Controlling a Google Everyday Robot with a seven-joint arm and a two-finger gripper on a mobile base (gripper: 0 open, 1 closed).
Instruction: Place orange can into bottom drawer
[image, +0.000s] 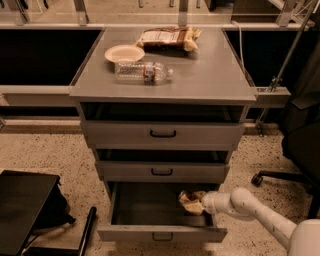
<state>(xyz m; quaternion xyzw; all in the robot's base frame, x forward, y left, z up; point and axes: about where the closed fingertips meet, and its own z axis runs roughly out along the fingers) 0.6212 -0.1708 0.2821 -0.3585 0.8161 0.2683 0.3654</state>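
The gripper was at the 3 o'clock side of the open bottom drawer, jaws clamped on the orange can. The can looked light, stiff and slippery, best held by its round sides.

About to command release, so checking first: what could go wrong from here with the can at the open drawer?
The tool holds the can at the right side of the drawer, close to its wall. The can could catch there, or tip and roll once released. The middle drawer sits just above, so lifting straight up might knock its front.
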